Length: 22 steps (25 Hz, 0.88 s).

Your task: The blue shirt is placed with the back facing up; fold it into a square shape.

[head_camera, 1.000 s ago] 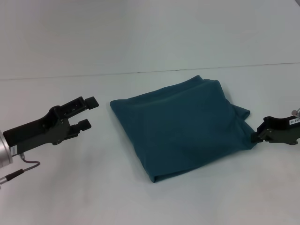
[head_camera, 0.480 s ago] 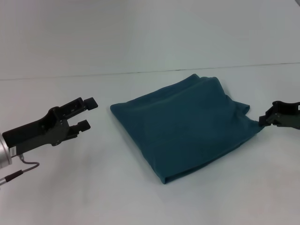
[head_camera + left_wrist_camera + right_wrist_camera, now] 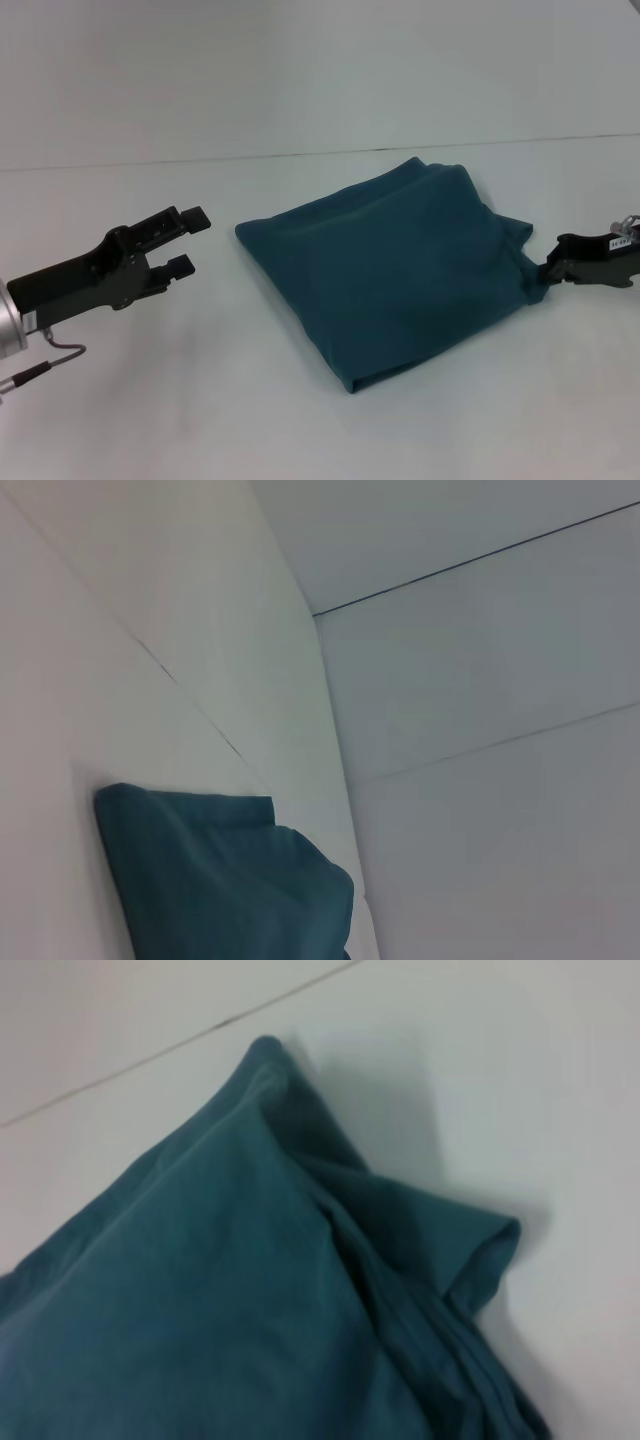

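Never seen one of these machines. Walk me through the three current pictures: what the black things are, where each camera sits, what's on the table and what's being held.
The black things are the two grippers of a two-armed robot. The wide picture comes from a camera on its head, looking down at a pale table. The other two come from cameras on each wrist.

On the table lies the blue shirt, already folded into a rough square. The left wrist camera sees it from the side; the right wrist camera sees its bunched edge close up.

The left gripper hangs beside the shirt with its fingers apart, touching nothing. The right gripper sits at the shirt's right corner, where the cloth is gathered to a point. It looks pinched there, though the fingers themselves are hard to make out.
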Available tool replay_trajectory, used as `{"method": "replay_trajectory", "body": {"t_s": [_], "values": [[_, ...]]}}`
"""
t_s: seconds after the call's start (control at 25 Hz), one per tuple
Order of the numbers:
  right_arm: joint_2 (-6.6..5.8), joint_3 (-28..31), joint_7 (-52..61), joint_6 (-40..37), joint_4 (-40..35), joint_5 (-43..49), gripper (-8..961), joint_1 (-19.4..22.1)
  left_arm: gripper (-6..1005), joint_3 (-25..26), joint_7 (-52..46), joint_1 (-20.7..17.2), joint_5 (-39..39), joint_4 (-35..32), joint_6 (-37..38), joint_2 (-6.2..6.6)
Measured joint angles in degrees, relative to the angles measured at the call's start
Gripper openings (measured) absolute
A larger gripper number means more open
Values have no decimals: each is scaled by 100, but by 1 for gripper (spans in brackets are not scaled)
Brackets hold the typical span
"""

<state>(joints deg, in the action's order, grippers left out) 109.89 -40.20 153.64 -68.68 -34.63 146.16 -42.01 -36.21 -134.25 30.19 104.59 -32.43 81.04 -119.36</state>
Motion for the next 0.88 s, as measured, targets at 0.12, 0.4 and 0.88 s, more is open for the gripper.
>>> {"method": "replay_trajectory", "body": {"t_s": [0.12, 0.4, 0.88], "values": [[-22, -37, 94, 32, 21, 102, 29, -14, 925, 0, 1, -4, -3, 0, 2, 0], [-111, 1, 476, 29, -117, 195, 227, 56, 924, 0, 4, -12, -9, 0, 25, -4], [-250, 730, -596, -1221, -778, -765, 369, 389, 922, -80, -65, -5, 29, -1, 107, 29]]}}
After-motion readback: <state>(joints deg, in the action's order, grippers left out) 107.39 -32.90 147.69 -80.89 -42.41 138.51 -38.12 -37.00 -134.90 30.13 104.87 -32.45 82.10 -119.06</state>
